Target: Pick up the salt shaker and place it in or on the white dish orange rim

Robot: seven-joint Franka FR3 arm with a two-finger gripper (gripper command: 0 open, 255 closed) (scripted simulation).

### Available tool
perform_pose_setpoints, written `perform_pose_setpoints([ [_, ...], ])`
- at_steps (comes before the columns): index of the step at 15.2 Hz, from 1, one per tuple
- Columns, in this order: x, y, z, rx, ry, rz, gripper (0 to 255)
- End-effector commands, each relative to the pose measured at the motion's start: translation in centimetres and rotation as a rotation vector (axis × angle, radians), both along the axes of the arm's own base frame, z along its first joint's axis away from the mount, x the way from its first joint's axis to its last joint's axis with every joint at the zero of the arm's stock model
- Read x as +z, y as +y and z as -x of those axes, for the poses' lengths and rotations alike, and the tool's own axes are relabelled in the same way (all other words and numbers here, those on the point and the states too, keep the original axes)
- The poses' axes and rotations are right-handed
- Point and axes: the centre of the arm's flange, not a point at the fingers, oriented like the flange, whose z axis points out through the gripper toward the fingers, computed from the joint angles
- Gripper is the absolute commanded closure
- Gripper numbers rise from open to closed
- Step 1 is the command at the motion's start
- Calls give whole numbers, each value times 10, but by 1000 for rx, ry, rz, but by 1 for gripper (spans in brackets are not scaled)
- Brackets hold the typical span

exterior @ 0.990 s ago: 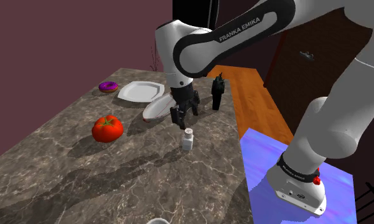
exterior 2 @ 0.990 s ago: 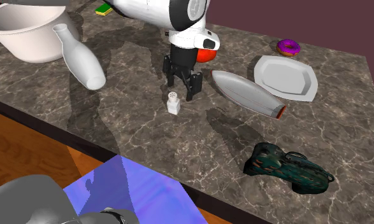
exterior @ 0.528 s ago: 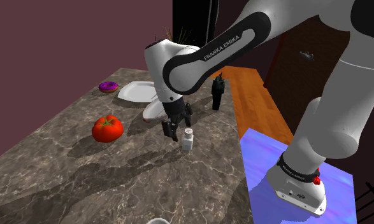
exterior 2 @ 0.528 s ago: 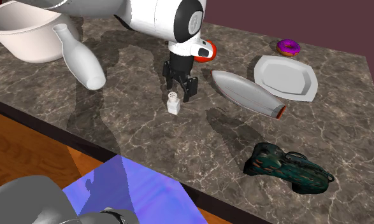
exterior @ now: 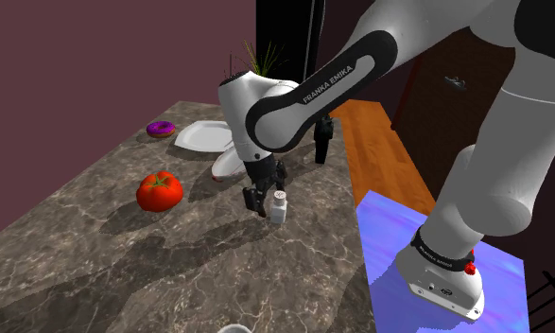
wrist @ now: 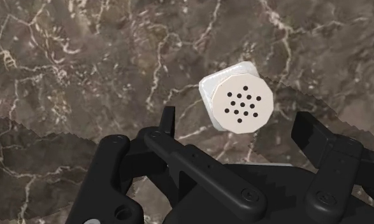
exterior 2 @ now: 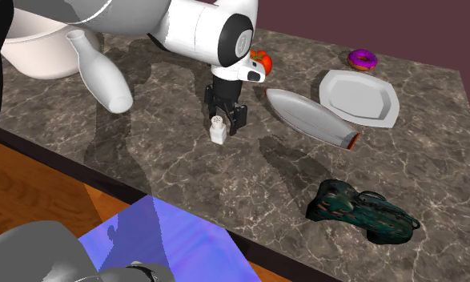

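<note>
The salt shaker (exterior: 279, 206) (exterior 2: 218, 130) is a small white block with a holed top (wrist: 238, 105), standing upright on the marble counter. My gripper (exterior: 259, 201) (exterior 2: 225, 118) (wrist: 243, 130) is low over the counter and open. The shaker sits just in front of the two fingers, and neither finger touches it. The dish (exterior 2: 309, 118) is a pale oblong shape with a red-orange rim at one end. It lies just beyond the gripper, partly behind the arm in the shoulder view (exterior: 228, 164).
A white plate (exterior 2: 359, 97), a purple donut (exterior 2: 363, 58) and a red tomato (exterior: 159, 190) lie farther along the counter. A white bottle (exterior 2: 103, 76) lies on its side by a large white bowl (exterior 2: 33, 48). A dark green object (exterior 2: 361, 211) rests near the counter edge (exterior 2: 185, 210).
The gripper has come down and shifted toward the shaker, so its fingers are now close to it, not yet around it. The shaker has not moved.
</note>
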Motion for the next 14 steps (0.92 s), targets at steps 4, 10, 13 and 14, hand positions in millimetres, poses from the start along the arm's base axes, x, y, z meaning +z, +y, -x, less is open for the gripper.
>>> perform_pose_setpoints([
  [4, 0, 0, 0, 0, 0, 0, 255],
  [10, 0, 0, 0, 0, 0, 0, 255],
  [13, 0, 0, 0, 0, 0, 0, 255],
  [14, 5, 0, 0, 0, 0, 0, 255],
])
